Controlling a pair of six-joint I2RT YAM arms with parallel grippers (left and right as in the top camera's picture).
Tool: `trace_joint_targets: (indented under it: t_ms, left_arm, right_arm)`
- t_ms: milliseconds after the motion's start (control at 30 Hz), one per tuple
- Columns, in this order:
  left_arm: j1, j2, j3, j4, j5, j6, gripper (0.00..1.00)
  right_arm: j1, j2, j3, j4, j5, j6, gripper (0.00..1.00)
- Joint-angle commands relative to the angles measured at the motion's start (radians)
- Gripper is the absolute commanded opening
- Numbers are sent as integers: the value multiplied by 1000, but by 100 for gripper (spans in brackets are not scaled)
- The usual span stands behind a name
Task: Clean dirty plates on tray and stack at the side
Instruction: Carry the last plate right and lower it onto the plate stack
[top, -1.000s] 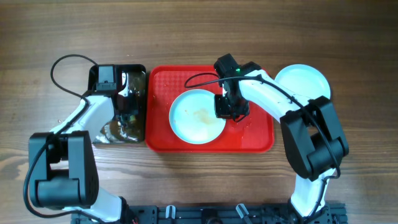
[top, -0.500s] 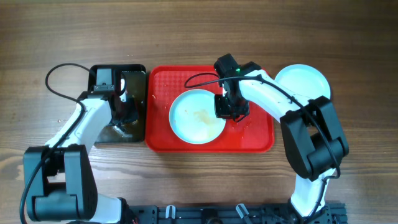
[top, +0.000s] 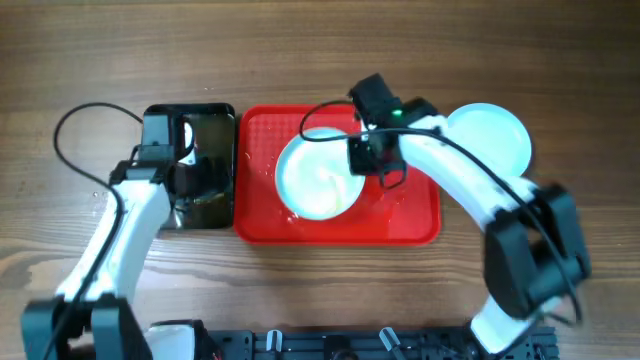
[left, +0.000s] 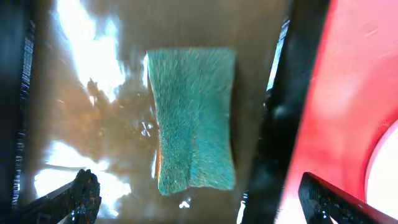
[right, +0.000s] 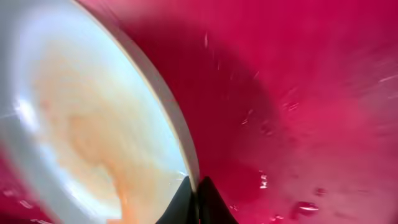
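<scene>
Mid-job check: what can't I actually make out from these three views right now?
- Overhead: the sponge is hidden under the left gripper; only the left wrist view shows it.
- Overhead: the right gripper and the plate on the tray are motion-blurred, so the smear is unreadable.
- Right wrist: the plate is cut off by the left edge.
- Overhead: the side plate could be one or a stack; too flat-on to tell.
</scene>
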Motion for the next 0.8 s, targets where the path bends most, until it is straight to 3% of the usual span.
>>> trace_joint_targets:
  t_ms: [0,100,200,267,467,700,767]
  left_arm:
    - [1,-51,21,-11,47,0,100]
    - [1,-50,20,-17,51,0,100]
    - [1,-50,20,-17,51,0,100]
    - [1,-50,18,-17,51,0,100]
    - [1,-49,18,-17,51,0,100]
    - [1,-49,18,-17,51,0,100]
    - [1,-49,18,-17,51,0,100]
  right_arm:
    - [-3,-148,8,2,151,-136,4]
    - [-2,-172,8,-58,325,-178,4]
    - [21,-173,8,-124,582,-123,4]
    - [74,-173,8,-154,724,-30,4]
    - [291,-173,8,-138,983,-17,4]
    - [294,-174,8,-131,958,16,4]
    - [290,-174,8,-119,955,91,4]
